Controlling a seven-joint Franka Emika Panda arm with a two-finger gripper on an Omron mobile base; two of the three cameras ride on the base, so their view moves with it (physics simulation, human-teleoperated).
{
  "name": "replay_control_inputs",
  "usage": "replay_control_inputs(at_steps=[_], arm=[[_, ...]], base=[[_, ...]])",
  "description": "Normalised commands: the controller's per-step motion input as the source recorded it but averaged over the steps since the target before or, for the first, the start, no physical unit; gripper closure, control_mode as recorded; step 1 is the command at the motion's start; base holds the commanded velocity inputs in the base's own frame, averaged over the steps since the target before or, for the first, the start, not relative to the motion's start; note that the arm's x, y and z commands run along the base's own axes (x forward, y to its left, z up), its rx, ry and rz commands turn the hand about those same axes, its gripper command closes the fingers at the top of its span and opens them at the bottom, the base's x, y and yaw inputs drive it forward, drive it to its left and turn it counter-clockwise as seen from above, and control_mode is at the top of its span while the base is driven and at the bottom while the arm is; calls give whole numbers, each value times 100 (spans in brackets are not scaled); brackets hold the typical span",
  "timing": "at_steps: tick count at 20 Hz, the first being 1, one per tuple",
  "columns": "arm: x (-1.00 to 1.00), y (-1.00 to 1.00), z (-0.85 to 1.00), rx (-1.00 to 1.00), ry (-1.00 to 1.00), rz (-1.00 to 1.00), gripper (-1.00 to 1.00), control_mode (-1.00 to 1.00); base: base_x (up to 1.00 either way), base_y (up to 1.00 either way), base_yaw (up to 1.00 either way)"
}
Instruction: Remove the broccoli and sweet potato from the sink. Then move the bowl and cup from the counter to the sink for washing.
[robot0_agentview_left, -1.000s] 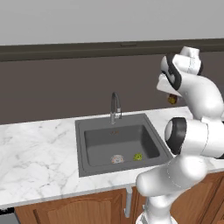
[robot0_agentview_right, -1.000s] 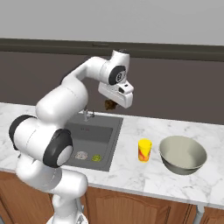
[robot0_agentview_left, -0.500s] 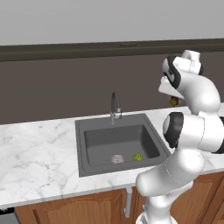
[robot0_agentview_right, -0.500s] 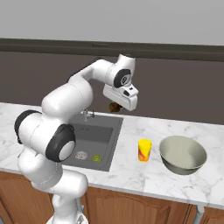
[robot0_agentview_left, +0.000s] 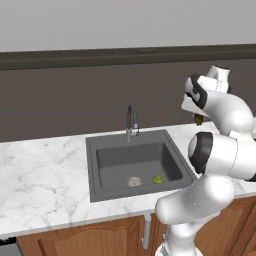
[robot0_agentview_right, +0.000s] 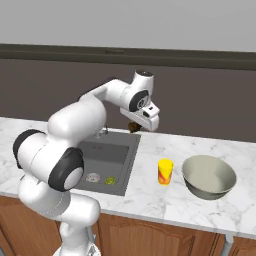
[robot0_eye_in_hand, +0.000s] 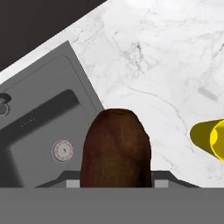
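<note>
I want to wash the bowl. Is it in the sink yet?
No, the bowl sits on the counter, right of the yellow cup.

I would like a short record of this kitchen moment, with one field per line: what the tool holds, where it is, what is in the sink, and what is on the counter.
tool: shut on the sweet potato
tool position: raised above the counter, beside the right rim of the sink
in sink: broccoli near the drain
on counter: yellow cup, upright; bowl to its right
faucet: behind the basin
</note>
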Motion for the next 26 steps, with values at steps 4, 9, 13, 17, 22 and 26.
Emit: replay_control_inputs(at_steps=[4, 9, 13, 17, 22, 26], arm=[[22, -5, -24, -14, 0, 0, 100, -100], [23, -7, -26, -14, 0, 0, 100, -100], [26, -9, -23, -5, 0, 0, 100, -100], [24, -12, -26, 0, 0, 0, 100, -100], [23, -19, -26, 0, 0, 0, 100, -100], [19, -23, -26, 0, 0, 0, 100, -100]], base=[[0, 0, 0], [0, 0, 0], [0, 0, 0], [0, 0, 0], [0, 0, 0], [0, 0, 0]])
